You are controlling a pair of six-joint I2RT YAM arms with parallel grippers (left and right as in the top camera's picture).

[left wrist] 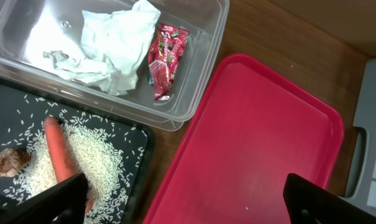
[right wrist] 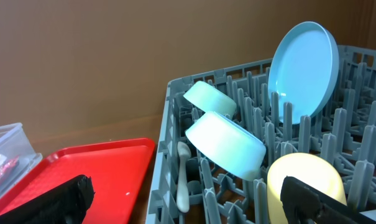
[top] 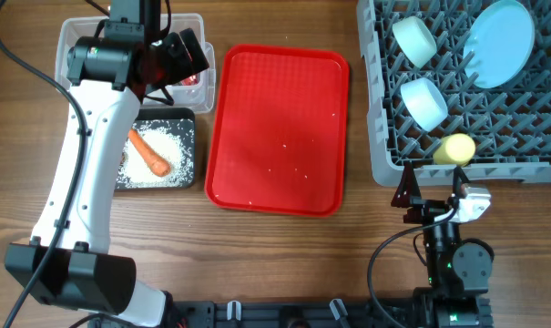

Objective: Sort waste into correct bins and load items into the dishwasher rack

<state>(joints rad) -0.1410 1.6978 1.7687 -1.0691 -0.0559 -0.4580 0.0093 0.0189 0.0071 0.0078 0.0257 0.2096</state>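
Hovering empty, left gripper (left wrist: 184,183) and right gripper (right wrist: 186,186) held jaws wide apart. Carrot (left wrist: 60,152), rice (left wrist: 94,149), scrap (left wrist: 7,163) lay in black tub (left wrist: 13,102), tissue (left wrist: 116,43) and wrapper (left wrist: 166,59) in clear tub (left wrist: 206,56) beyond; cup (right wrist: 306,180), bowls (right wrist: 228,143), plate (right wrist: 301,68) in rack (right wrist: 166,155). Judged done: lift left straight up, clear of tub walls.

Left hand (left wrist: 186,202) and right hand (right wrist: 186,202) both spread wide, empty.
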